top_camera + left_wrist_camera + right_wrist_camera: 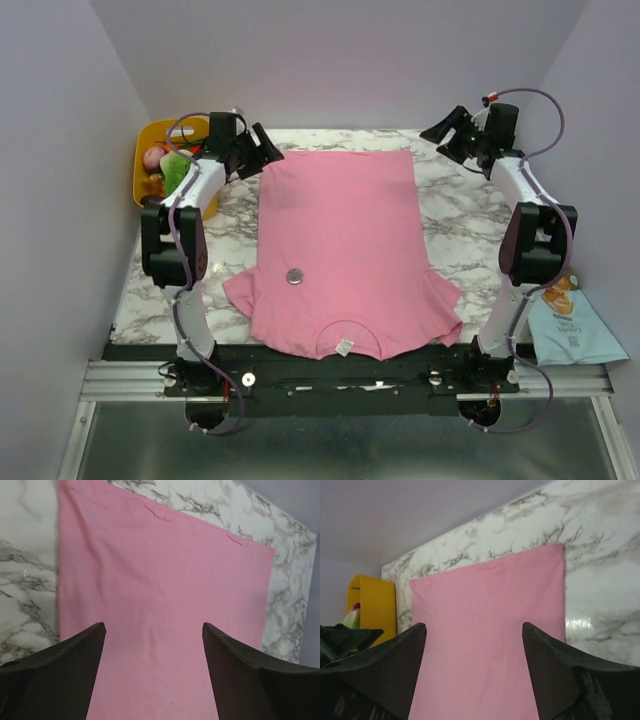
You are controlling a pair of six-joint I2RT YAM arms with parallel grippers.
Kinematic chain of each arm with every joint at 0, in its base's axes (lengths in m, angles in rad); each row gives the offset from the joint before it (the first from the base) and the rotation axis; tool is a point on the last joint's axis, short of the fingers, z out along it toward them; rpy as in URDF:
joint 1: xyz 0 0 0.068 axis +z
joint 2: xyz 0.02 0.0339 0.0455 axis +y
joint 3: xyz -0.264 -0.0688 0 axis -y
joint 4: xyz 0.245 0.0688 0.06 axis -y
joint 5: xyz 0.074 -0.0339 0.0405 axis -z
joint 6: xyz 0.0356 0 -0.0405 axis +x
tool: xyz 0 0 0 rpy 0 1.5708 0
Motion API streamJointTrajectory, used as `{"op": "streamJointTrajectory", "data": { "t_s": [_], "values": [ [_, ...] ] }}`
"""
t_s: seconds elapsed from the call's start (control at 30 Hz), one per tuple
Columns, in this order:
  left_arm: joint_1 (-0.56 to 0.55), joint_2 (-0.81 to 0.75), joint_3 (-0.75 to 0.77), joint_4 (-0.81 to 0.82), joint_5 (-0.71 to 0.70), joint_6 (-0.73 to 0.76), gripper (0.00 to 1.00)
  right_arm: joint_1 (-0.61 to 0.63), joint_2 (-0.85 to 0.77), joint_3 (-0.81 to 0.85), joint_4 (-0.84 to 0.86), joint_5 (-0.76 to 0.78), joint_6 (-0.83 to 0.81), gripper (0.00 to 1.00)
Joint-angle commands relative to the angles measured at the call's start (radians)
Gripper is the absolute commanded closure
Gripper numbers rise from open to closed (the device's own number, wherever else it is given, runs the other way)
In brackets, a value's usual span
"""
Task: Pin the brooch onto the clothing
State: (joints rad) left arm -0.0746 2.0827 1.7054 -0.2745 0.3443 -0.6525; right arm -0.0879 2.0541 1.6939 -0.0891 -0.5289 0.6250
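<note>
The pink T-shirt (340,240) lies flat on the marble table, neckline and white label (344,346) toward the near edge. The brooch (294,276), a small grey round disc, rests on the shirt's left chest area. My left gripper (262,152) is open and empty at the shirt's far left corner. My right gripper (447,134) is open and empty past the far right corner. The left wrist view shows pink fabric (160,595) between the open fingers (75,665). The right wrist view shows the shirt (485,630) between open fingers (560,675). The brooch is out of both wrist views.
A yellow bin (160,170) with colourful items stands at the far left corner, also in the right wrist view (372,605). A light-blue snack bag (572,325) lies beside the right arm's base. Bare marble (465,215) flanks the shirt. Grey walls enclose the table.
</note>
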Motion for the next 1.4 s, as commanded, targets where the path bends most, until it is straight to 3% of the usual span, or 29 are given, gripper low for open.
{"op": "streamJointTrajectory", "data": {
  "t_s": [0.0, 0.23, 0.47, 0.53, 0.83, 0.97, 1.37],
  "values": [
    [-0.042, -0.257, -0.240, 0.067, -0.039, 0.063, 0.17, 0.022, -0.184, -0.224, -0.009, 0.013, -0.083, 0.14],
    [-0.056, -0.554, -0.527, -0.060, -0.171, 0.097, 0.38, 0.063, -0.422, -0.522, -0.040, 0.023, -0.119, 0.14],
    [-0.056, -0.733, -0.743, -0.190, -0.298, 0.085, 0.77, 0.085, -0.558, -0.698, -0.061, 0.006, -0.143, 0.14],
    [-0.056, -0.782, -0.805, -0.213, -0.315, 0.064, 0.83, 0.086, -0.584, -0.730, -0.067, -0.002, -0.145, 0.14],
    [-0.090, -0.810, -0.797, -0.480, -0.487, 0.100, 0.90, 0.131, -0.624, -0.806, -0.074, -0.010, -0.162, 0.13],
    [-0.106, -0.744, -0.803, -0.497, -0.490, 0.111, 1.00, 0.135, -0.608, -0.809, -0.075, -0.019, -0.172, 0.13],
    [-0.197, -0.495, -0.797, -0.489, -0.544, 0.088, 1.00, 0.137, -0.608, -0.800, -0.092, -0.002, -0.183, 0.10]
  ]
}}
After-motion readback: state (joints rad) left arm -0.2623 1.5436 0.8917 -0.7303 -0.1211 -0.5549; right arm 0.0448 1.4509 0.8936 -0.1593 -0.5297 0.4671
